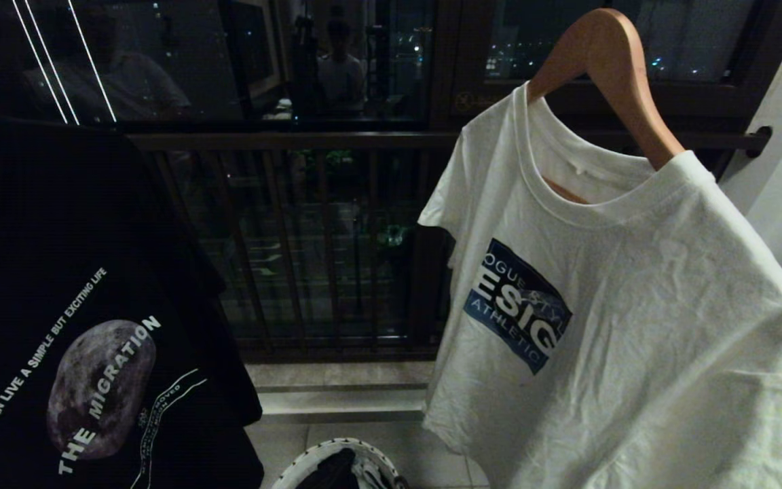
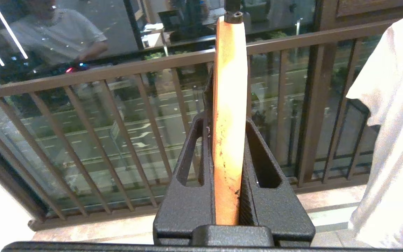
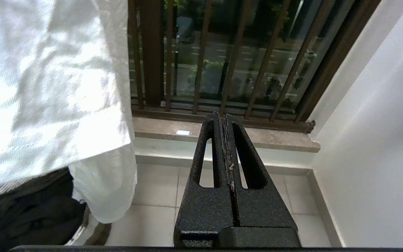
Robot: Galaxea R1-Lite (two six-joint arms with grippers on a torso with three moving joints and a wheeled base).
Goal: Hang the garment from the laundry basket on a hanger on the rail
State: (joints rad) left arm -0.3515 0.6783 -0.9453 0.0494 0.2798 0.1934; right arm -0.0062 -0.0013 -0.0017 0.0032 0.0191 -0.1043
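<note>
Clamped in my left gripper (image 2: 227,168), a wooden hanger (image 2: 227,105) waits; next I must hang it, with the dark garment (image 1: 337,468) already on it, on the rail, right gripper (image 3: 224,140) shut, empty.

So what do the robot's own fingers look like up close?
Both grippers, left and right, look alike: two matte black fingers with a rough, grainy finish, each tapering to a tip and pierced by a long slot. Pale scuffs mark the inner edges. No cables or lettering show.
</note>
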